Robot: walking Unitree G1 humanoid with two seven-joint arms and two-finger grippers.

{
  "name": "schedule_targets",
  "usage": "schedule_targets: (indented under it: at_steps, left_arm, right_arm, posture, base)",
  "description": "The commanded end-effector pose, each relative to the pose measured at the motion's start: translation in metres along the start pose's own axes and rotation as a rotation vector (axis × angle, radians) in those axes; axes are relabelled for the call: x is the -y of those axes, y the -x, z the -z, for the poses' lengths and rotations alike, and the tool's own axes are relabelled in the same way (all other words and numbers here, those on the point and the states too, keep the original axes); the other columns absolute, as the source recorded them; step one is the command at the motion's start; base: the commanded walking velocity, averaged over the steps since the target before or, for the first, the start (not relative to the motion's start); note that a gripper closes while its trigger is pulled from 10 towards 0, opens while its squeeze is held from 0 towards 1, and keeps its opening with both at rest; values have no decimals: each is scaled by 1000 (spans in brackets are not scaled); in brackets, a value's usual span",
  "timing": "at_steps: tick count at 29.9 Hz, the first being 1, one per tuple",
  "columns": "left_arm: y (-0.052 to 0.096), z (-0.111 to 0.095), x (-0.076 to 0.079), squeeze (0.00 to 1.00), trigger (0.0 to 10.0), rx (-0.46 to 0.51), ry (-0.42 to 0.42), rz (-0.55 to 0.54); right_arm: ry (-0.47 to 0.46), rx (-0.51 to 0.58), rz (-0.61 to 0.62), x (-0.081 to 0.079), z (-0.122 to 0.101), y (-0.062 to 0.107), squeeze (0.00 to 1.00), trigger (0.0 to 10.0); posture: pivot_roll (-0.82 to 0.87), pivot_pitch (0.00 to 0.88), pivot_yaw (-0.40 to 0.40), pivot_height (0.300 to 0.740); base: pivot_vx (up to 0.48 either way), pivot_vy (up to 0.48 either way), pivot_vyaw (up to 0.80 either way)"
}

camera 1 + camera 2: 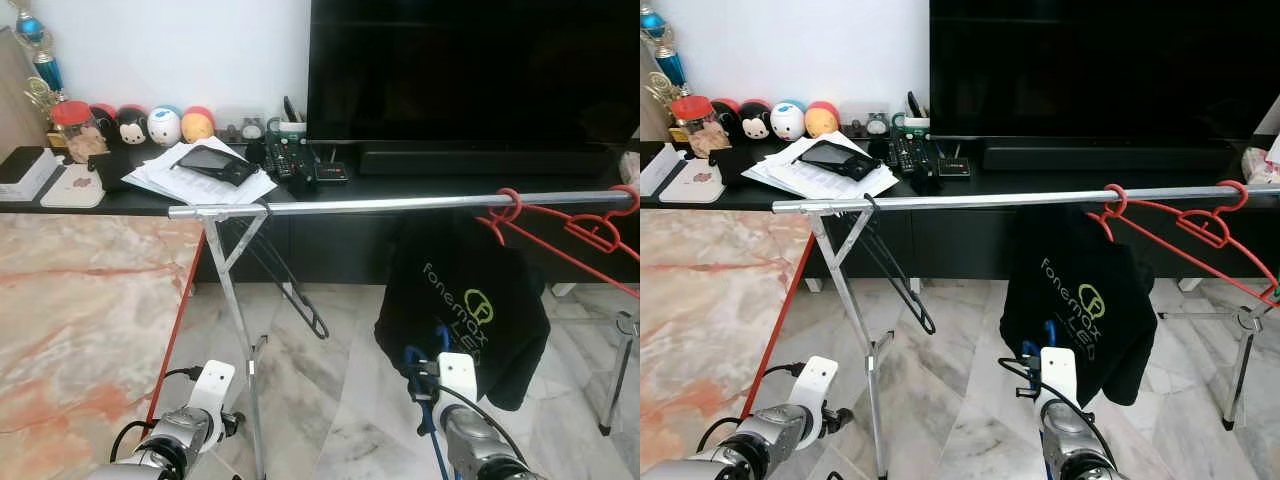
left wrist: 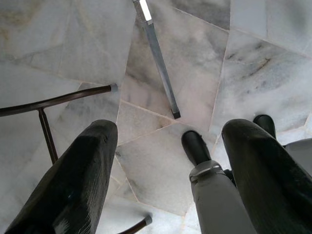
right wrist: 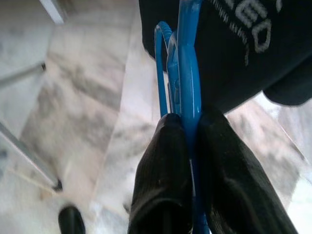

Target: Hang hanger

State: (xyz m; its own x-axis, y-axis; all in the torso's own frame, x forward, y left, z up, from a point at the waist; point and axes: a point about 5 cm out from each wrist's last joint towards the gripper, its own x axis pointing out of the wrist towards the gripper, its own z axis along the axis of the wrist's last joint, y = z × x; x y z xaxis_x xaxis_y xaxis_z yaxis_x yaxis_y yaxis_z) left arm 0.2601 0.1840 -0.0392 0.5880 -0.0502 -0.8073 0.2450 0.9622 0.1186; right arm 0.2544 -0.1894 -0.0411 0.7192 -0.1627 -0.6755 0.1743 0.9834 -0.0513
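Blue plastic hanger (image 3: 187, 73) sits clamped between your right gripper (image 3: 192, 141) fingers, below the silver rail (image 1: 400, 204); it's light, stiff and slippery, so grip near the hook. Left gripper (image 2: 170, 161) hangs spread wide.

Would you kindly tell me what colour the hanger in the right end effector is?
Blue; the hanger shows best in the right wrist view.
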Motion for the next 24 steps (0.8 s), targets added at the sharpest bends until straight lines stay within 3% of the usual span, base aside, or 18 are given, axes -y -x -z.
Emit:
schedule_targets:
  at_steps: [1, 12, 24]
  left_arm:
    - [0, 0, -1, 0, 10000, 3, -17, -4]
    - [0, -1, -2, 0, 10000, 8, -22, -14]
    - [0, -1, -2, 0, 10000, 9, -33, -20]
  right_arm:
    - [-61, 75, 3, 0, -8, 0, 0, 10000]
    - [-23, 226, -27, -1, -21, 3, 0, 10000]
    - [-3, 305, -43, -2, -27, 5, 0, 10000]
  posture:
    - [-75, 0, -35, 740]
    - [-72, 0, -35, 740]
    - [-75, 0, -19, 740]
  base:
    - [0, 0, 0]
    - [0, 0, 0]
    - [0, 0, 0]
